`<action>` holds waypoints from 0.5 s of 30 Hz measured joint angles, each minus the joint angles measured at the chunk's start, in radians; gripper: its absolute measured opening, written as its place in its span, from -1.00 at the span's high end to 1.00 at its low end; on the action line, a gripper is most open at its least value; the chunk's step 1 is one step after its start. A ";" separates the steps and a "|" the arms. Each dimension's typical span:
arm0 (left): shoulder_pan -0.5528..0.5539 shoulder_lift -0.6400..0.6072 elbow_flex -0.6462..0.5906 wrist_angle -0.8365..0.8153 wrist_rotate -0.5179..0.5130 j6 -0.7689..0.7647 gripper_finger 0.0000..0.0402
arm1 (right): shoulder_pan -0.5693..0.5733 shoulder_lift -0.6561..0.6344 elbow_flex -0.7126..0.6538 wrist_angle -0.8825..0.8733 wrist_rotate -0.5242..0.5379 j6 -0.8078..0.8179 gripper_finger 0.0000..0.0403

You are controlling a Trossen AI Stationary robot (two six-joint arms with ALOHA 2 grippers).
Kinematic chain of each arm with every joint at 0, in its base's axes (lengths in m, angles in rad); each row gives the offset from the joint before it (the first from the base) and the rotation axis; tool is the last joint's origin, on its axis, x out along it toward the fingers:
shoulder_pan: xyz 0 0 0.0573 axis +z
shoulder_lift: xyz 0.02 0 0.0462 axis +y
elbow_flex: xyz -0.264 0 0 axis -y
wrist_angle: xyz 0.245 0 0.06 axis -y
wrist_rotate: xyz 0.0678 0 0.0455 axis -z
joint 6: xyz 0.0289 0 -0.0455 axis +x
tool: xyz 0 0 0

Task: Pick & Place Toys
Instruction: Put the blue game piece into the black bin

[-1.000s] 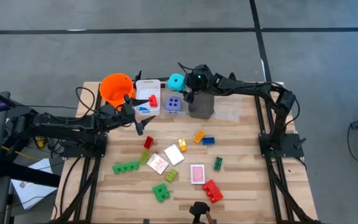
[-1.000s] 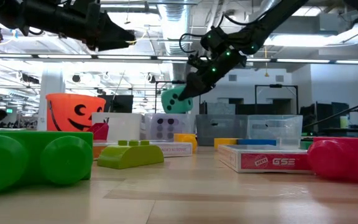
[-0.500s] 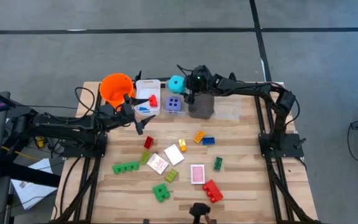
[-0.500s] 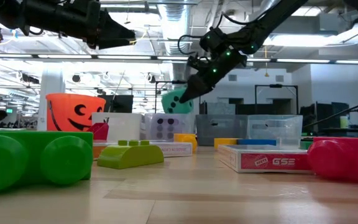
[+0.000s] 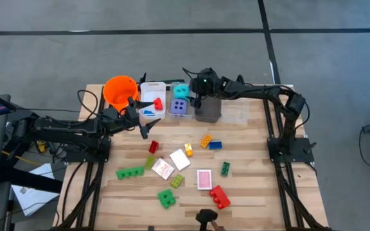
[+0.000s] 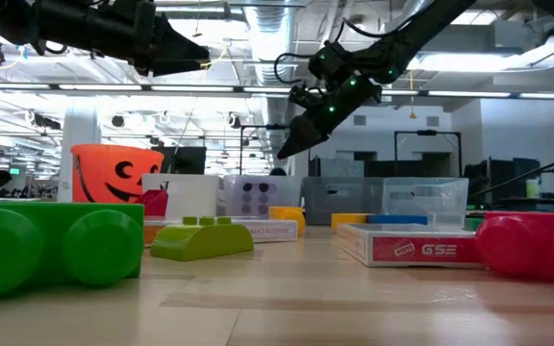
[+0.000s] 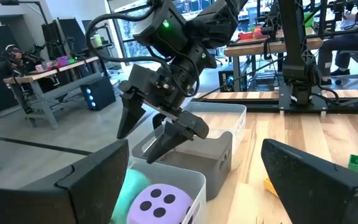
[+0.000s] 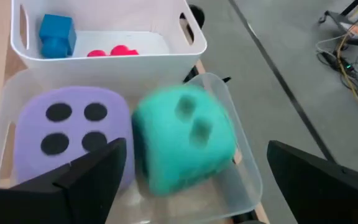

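- Wooden table [image 5: 249, 173], pale planks, carries everything.
- Beneath the right gripper [image 5: 194, 97]: clear bins [image 5: 180, 109] and a grey bin [image 5: 207, 110].
- By the left gripper [image 5: 143, 119]: orange bucket [image 5: 119, 92], white bin [image 5: 151, 96].
- Nearer the front edge: scattered bricks [image 5: 220, 196] and cards [image 5: 203, 179].

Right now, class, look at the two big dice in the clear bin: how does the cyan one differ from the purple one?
The cyan die is blurred in the right wrist view, apparently moving; the purple die is sharp and at rest. The cyan die shows two dots on its visible face, the purple die four. The cyan die sits on the side farther from the left arm, the purple die nearer it. Both are soft-looking dotted cubes sharing the clear bin.
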 joint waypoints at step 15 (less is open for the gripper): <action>0.000 0.000 0.000 0.000 0.000 0.002 -0.78 | 0.188 0.000 -0.006 0.029 0.046 0.026 -0.89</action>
